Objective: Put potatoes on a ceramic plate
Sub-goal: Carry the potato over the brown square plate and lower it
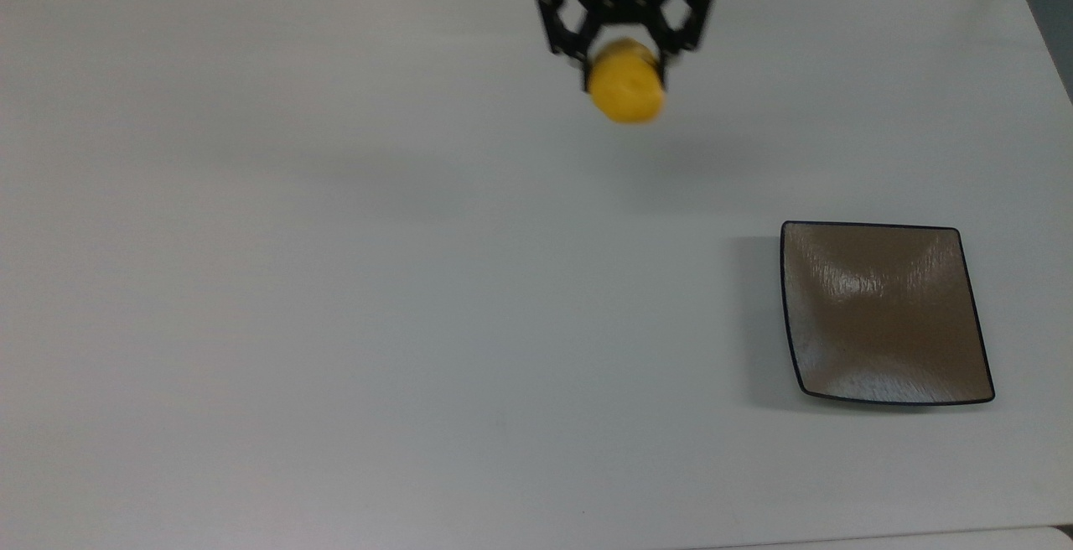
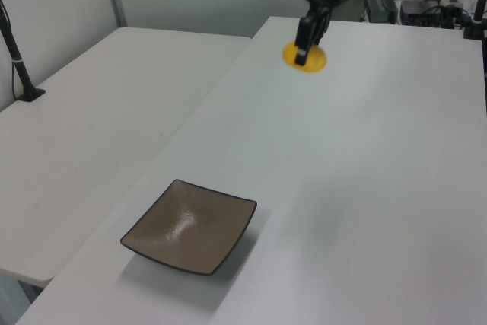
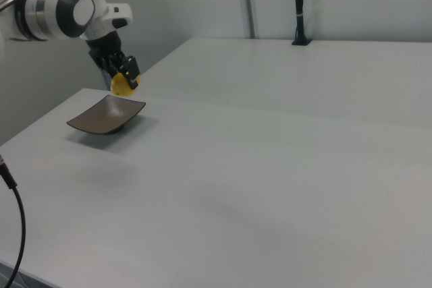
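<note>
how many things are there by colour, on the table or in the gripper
yellow: 1, the potato held in the gripper above the white table
brown: 1, the square ceramic plate with a dark rim, lying on the table with nothing on it
total: 2
</note>
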Tool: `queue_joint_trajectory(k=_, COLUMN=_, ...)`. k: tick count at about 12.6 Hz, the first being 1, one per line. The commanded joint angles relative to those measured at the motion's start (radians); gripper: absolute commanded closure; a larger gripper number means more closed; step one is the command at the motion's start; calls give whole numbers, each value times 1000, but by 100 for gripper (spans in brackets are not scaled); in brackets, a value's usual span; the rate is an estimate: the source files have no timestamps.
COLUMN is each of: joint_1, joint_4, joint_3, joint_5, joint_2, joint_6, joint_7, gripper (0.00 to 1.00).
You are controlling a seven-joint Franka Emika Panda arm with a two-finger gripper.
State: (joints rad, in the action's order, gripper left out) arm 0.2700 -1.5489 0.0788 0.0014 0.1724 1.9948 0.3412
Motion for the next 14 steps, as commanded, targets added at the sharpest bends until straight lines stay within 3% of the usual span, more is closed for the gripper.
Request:
queue_joint_trajectory(k=1, joint_1=86, joint_4=59, joint_3=19, joint_5=-8, joint_2=125, joint_6=218, joint_7=166, gripper=92)
queue_joint_trajectory(k=4, joint_1=132, joint_4=153, joint_3=19, joint_5=-31, joint_2=252, joint_6=326, joint_7=234, gripper=92)
queue_joint_trajectory(k=6, joint_1=140, joint_4=158, joint_3=21, joint_5=-20, joint_2=321, joint_6=531, joint_7=248, gripper=92)
queue_joint_trajectory(k=12, joint_1=202, joint_4=165, joint_3=21, joint_5=-21, joint_2=496, joint_6=818, joint_7=249, gripper=90)
queue_joint_trajectory(k=14, joint_1=235, joint_4=213, joint_3=21, joint_5=-27, joint_2=574, joint_6=878, joint_7=248, gripper=86)
